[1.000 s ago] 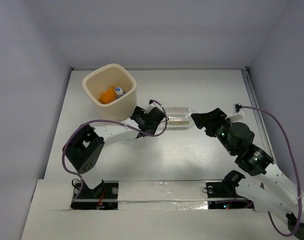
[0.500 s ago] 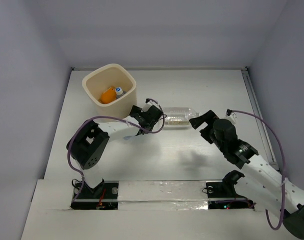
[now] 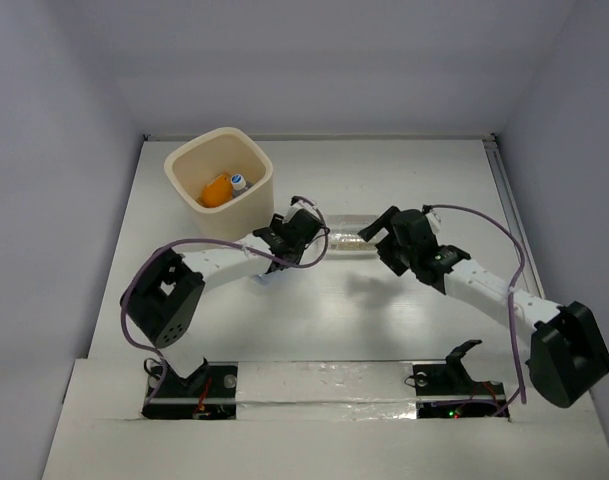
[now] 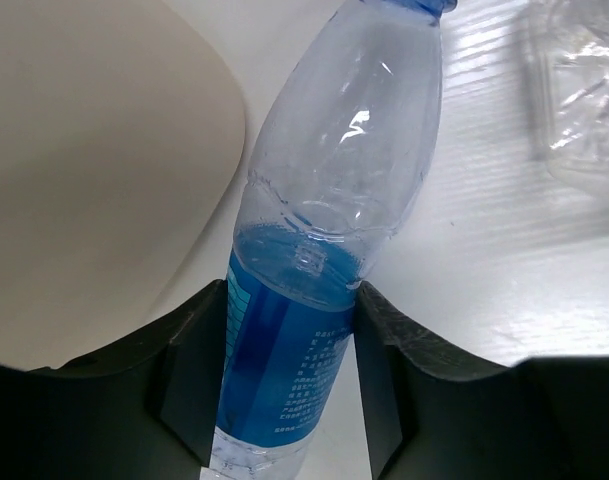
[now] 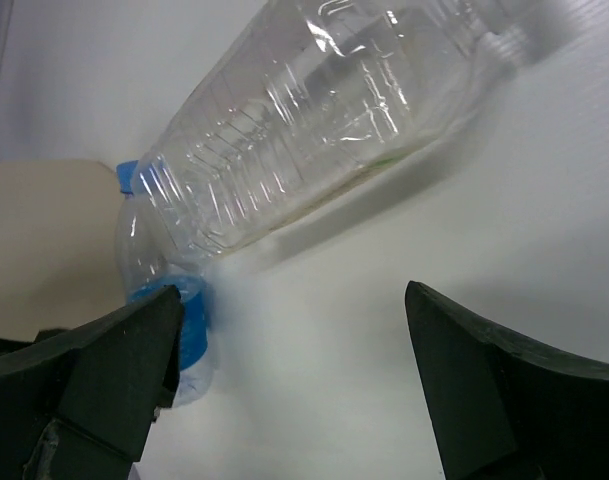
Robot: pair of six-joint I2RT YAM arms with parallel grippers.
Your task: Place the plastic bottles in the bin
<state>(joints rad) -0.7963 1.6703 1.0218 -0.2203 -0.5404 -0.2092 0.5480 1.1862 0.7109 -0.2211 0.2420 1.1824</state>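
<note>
Well, we start at the bin, which holds an orange bottle and a small capped bottle. Just right of the bin's near corner, our left gripper is clamped on the blue-label bottle at its label, and that bottle lies close beside the bin's wall. Farther right of the bin, the large bottle lies on its side on the table, one end near the blue cap. Farthest from the bin, our right gripper has its jaws spread wide around nothing, just short of the large bottle.
</note>
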